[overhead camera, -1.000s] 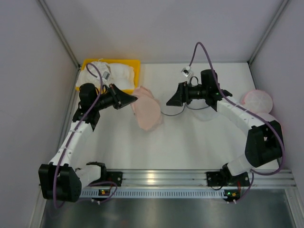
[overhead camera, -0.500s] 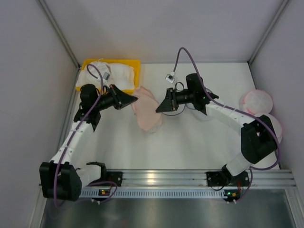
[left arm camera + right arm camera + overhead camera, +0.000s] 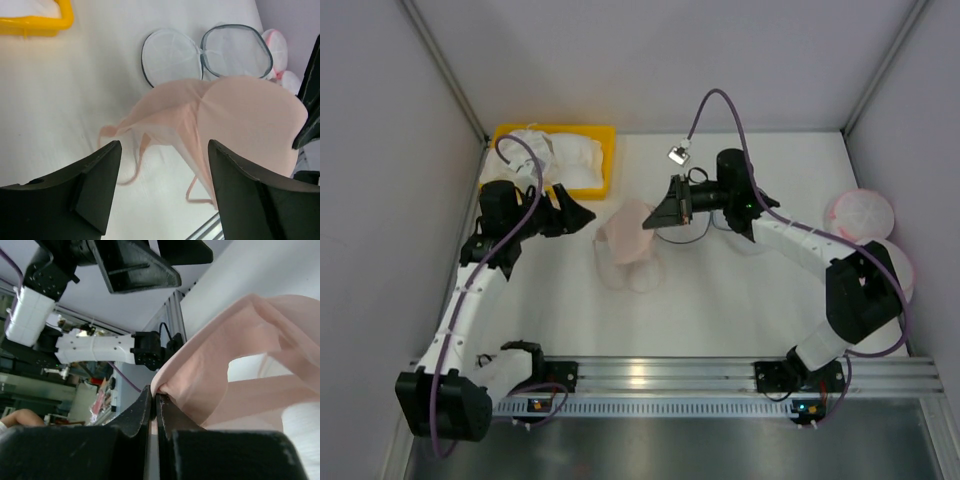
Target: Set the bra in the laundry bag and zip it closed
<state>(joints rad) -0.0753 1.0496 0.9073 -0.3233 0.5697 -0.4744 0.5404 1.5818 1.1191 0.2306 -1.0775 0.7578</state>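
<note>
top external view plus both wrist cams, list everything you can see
bra: one, pale pink, middle of the table, one edge pinched by the right arm
laundry bag: one, white mesh with dark grey rim, lying opened into two rounds on the table by the bra
mesh pouches: two, white with pink rims, right edge of the table
tray: one, yellow, far left corner
garments: a heap, count unclear, white, in the tray
table: one, white
left gripper: one, black, open, left of the bra
right gripper: one, black, shut on the bra's edge
</note>
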